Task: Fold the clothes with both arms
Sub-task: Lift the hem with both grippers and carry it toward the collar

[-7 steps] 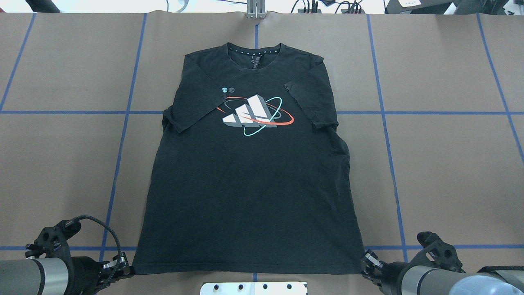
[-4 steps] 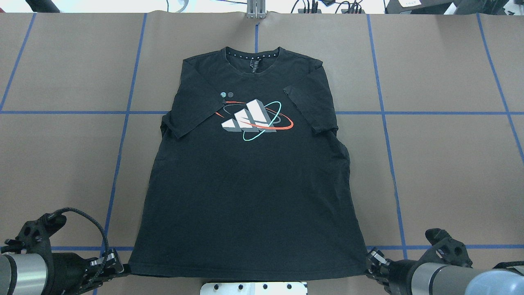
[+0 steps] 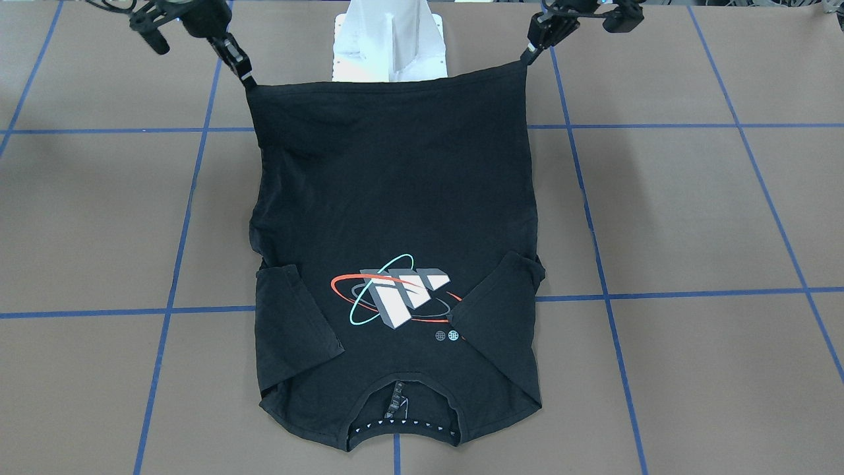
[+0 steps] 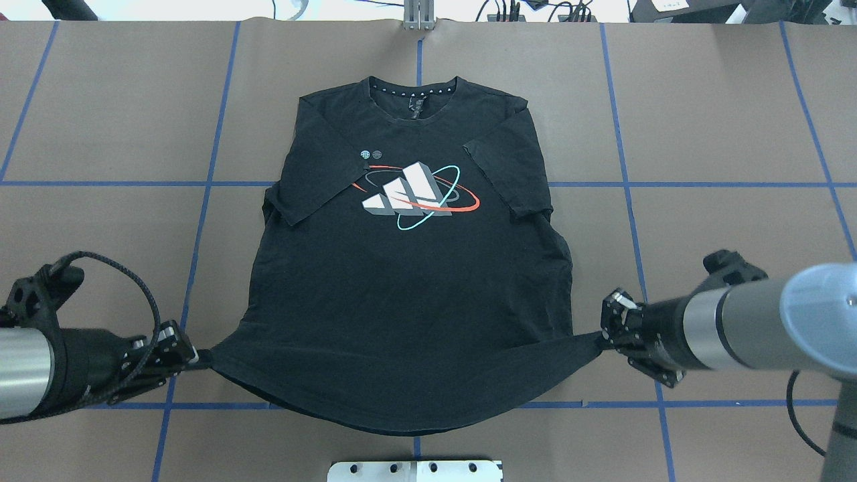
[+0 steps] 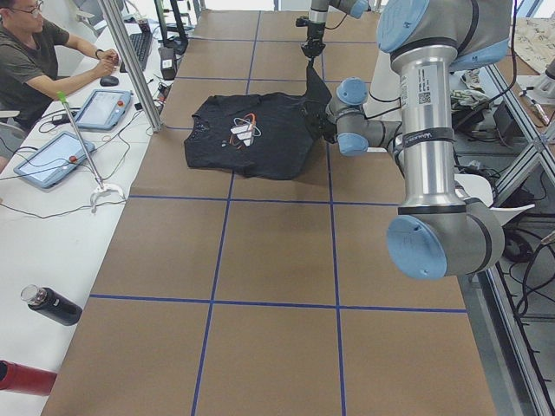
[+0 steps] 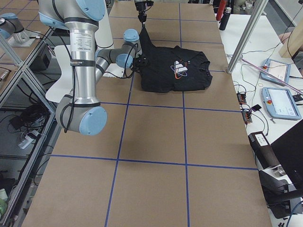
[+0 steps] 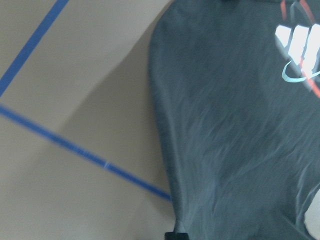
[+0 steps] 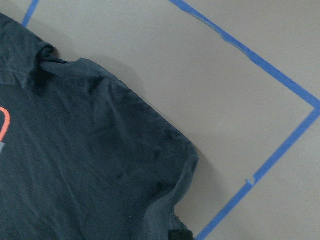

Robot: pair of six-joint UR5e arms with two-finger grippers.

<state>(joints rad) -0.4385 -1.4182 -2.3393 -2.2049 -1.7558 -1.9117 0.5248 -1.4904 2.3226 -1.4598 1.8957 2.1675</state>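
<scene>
a black short-sleeved t-shirt (image 4: 408, 288) lies graphic side up on the brown table (image 4: 736, 134), straight out from the white base block (image 4: 415, 470). its collar (image 4: 415, 90) is the end farthest from the block and rests flat. both sleeves are folded in over the chest, their cuffs just beside the white block graphic (image 4: 412, 191) with red and teal rings. the hem is the end nearest the block.

the left arm (image 4: 27, 365) comes in low on the block's left, and the left jaws are clenched on the hem corner on that side. the right arm (image 4: 736, 321) comes in on the block's right, and the right jaws are clenched on the other hem corner. both corners are held up off the table and drawn apart, so the hem edge curves between them, bowing toward the block. the part of the shirt near the block slopes up from the table to the jaws. the chest and collar lie on the table.

blue tape lines (image 4: 100, 183) mark the table in squares. across the table from the block, a person (image 5: 30, 61) sits at a white side table with tablets (image 5: 104, 108) on it.
</scene>
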